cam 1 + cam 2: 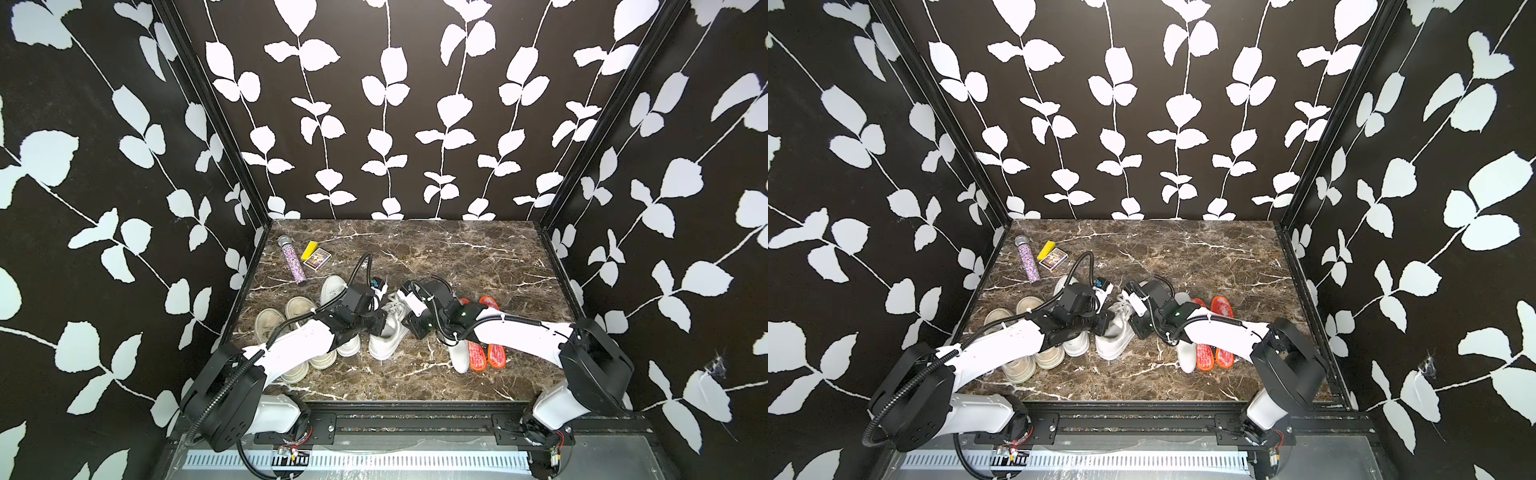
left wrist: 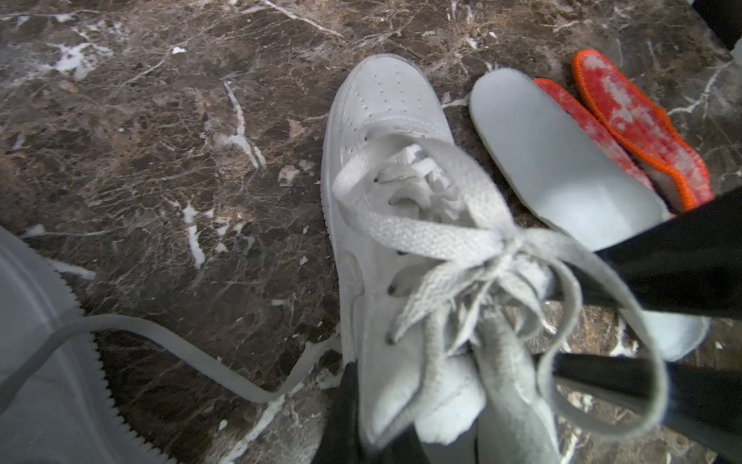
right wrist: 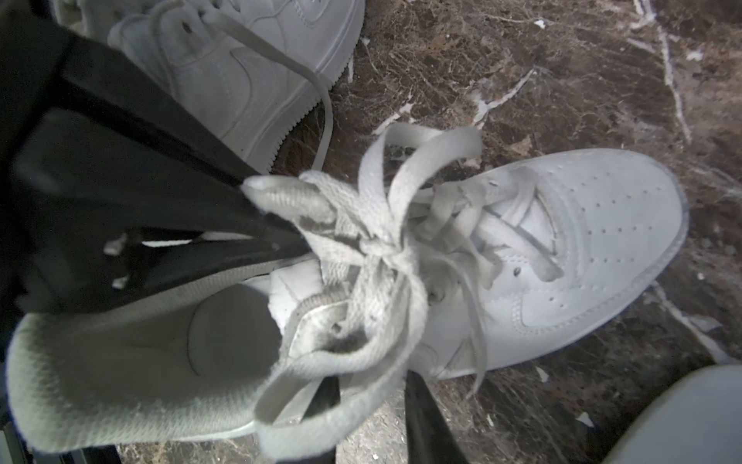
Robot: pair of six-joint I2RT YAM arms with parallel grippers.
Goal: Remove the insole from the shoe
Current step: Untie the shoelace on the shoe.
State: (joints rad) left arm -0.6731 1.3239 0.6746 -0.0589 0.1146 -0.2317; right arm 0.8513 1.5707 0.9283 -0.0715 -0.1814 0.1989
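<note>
— Where are we finding the insole (image 3: 233,333)?
— Inside the shoe (image 3: 562,261), beneath our parted right gripper (image 3: 369,409); our left gripper (image 3: 295,241) is clamping the shoe; the insole is looking thin, floppy; we are favouring its heel edge.

From up here I see my left arm (image 1: 1000,345) and right arm (image 1: 1219,332) meeting over a white sneaker (image 1: 1111,347) mid-desk (image 1: 1204,257); I can't make out the fingertips. A second white sneaker (image 1: 1077,345) and a beige pair (image 1: 1019,370) sit toward the left edge. A white insole (image 1: 1185,357) and two orange insoles (image 1: 1205,359) lie toward the right edge. A glittery microphone (image 1: 1029,259) and small boxes (image 1: 1052,259) rest near the far left corner.
</note>
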